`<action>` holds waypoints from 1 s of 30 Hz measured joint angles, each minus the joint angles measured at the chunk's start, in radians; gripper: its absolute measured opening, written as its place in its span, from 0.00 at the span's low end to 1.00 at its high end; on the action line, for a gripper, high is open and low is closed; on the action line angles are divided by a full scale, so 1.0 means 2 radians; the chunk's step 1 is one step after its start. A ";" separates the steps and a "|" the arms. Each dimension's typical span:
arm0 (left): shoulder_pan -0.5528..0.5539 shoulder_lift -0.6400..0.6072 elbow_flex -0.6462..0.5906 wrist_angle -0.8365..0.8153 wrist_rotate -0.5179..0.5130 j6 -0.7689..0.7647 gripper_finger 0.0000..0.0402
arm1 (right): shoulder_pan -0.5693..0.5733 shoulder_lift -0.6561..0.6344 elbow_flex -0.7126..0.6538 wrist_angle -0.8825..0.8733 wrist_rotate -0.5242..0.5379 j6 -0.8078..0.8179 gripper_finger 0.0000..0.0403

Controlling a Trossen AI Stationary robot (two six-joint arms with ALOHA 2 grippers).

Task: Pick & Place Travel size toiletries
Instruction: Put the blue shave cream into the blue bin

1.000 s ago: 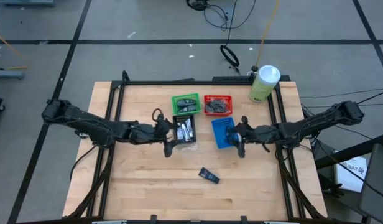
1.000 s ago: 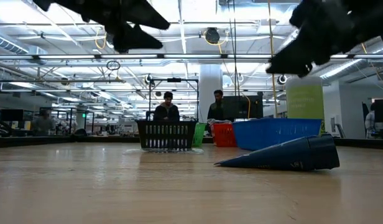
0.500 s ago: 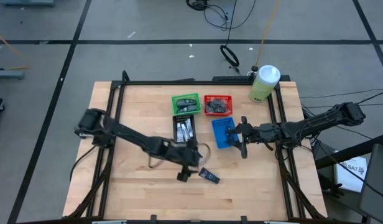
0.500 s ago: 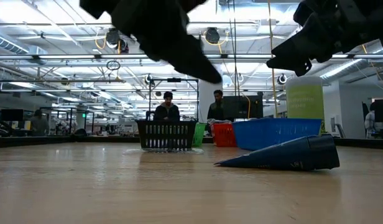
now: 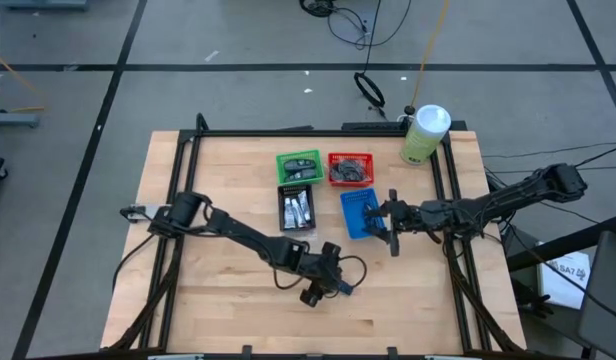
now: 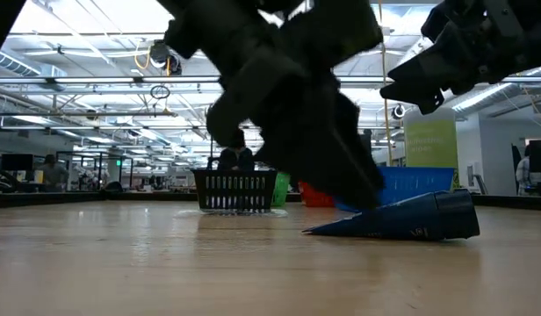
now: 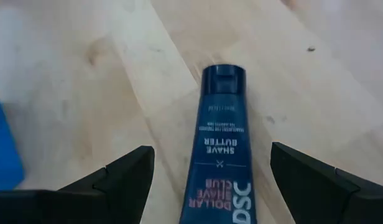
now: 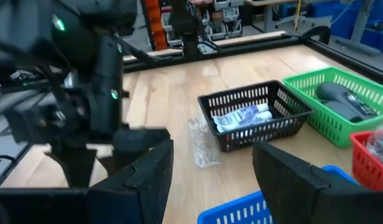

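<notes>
Left hand hangs right over the navy tube, fingers spread wide, one either side of it. The tube's long axis runs 12-to-6 between them, cap at 12. Right hand, half open and empty, waits well off by the blue bin.

Navy shave-butter tube — lying flat on bare wood.
Silver-white mini tubes sitting mid-frame — in the black basket.

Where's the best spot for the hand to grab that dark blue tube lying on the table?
Probably from straight above, across the middle of the dark blue tube. It lies flat on the table, wedge-thin at one end, and the left hand is open astride it.
</notes>
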 joint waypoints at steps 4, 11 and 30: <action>0.001 0.020 0.000 0.003 -0.005 -0.006 0.77 | 0.002 0.000 -0.010 0.026 -0.001 -0.004 0.52; 0.009 0.030 0.001 0.004 -0.003 -0.038 0.77 | 0.002 0.000 -0.016 0.045 -0.012 0.000 0.52; 0.008 0.027 0.000 -0.003 -0.029 -0.074 0.20 | 0.002 0.000 -0.015 0.067 -0.069 0.028 0.52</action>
